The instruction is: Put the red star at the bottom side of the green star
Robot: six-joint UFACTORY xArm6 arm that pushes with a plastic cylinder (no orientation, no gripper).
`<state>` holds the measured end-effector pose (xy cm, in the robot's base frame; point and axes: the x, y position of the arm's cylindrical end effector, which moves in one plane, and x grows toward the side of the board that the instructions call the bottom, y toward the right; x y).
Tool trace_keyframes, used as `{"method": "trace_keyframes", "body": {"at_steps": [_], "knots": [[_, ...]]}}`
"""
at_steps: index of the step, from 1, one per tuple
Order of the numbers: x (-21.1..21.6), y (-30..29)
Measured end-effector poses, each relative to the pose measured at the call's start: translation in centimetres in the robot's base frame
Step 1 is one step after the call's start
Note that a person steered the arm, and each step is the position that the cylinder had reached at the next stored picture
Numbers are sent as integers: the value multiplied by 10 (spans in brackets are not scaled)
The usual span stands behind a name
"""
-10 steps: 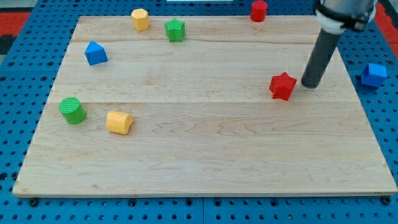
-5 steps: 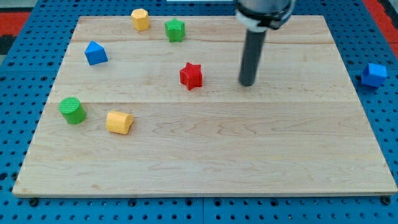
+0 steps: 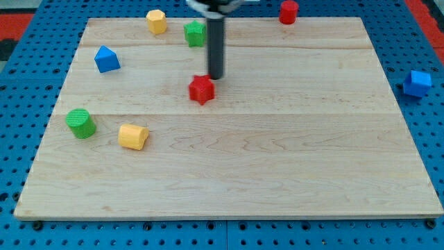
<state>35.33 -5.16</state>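
The red star (image 3: 202,89) lies on the wooden board (image 3: 277,153), left of centre in the upper half. The green star (image 3: 195,33) sits near the board's top edge, straight above the red star with a gap between them. My tip (image 3: 216,77) rests just above and to the right of the red star, very close to it or touching it. The rod rises from there and covers the green star's right edge.
A yellow block (image 3: 156,21) sits left of the green star. A blue block (image 3: 106,59) is at the upper left. A green cylinder (image 3: 81,123) and a yellow block (image 3: 132,136) are at the left. A red block (image 3: 288,11) sits on the board's top edge and a blue block (image 3: 417,82) lies off the board.
The red star has slid from the board's right side to left of centre. My tip has moved left with it and now stands just above it.
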Motion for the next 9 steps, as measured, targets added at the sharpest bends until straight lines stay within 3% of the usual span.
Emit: {"method": "trace_keyframes", "body": {"at_steps": [2, 3, 4, 5, 6, 9], "knots": [[-55, 137], [12, 136], [40, 112], [-13, 115], [-17, 145], [4, -49]]}}
